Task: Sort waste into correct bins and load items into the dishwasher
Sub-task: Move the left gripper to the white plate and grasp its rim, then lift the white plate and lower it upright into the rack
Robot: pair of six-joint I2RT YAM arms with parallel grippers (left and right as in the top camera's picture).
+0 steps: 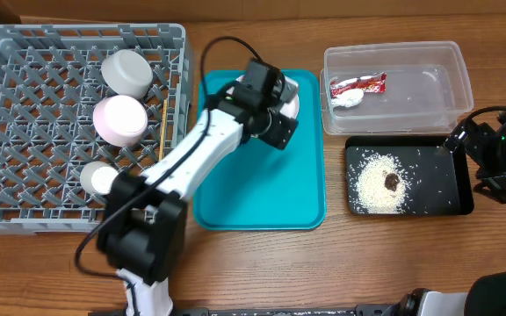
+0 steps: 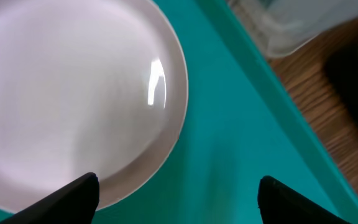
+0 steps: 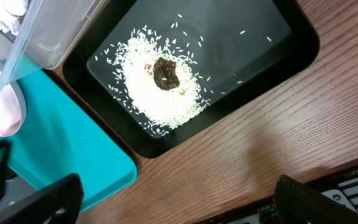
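Wide open at the left gripper [image 2: 176, 200], bottom of frame, by the plate [image 2: 73, 93] at upper left on the tray [image 2: 241, 137]. Wide open at the right gripper [image 3: 182, 202] too, below the rice [image 3: 146, 99].

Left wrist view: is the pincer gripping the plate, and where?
Nothing is held. The left pincer is open over the teal tray, the rim of the plate beside one finger, unclamped. The right pincer is open and empty.
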